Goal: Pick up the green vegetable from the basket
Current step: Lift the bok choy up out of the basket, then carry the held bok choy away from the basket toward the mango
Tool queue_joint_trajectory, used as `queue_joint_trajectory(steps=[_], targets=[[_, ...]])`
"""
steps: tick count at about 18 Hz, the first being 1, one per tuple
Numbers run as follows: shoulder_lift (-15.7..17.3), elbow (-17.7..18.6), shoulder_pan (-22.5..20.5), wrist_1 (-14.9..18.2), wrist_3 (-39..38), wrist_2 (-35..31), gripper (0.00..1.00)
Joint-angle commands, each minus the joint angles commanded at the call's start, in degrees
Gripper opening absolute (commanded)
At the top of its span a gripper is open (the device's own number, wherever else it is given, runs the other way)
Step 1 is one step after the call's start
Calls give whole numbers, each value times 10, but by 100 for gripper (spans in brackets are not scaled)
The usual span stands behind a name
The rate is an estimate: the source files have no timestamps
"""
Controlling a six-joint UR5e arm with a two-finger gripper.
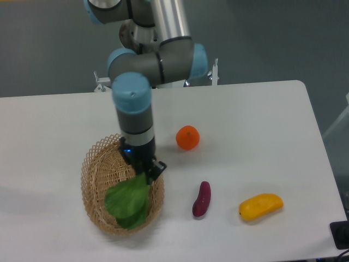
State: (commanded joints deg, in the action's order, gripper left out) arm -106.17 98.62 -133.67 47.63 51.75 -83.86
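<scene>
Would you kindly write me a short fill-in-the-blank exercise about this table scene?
1. The hand grips the green vegetable by its ____ end.
2. The green vegetable hangs over the wicker ____.
3. The purple sweet potato lies between the basket and the ____ mango-like fruit.
4. The round fruit nearest the arm is the ____.

Missing words: stem; basket; yellow; orange
</scene>
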Motion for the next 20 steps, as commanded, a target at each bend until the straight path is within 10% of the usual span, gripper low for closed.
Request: queue_joint_trajectory(steps=[10,20], targets=[[24,-27,-153,83,198,37,42],[25,-31,-195,107,272,36,42]])
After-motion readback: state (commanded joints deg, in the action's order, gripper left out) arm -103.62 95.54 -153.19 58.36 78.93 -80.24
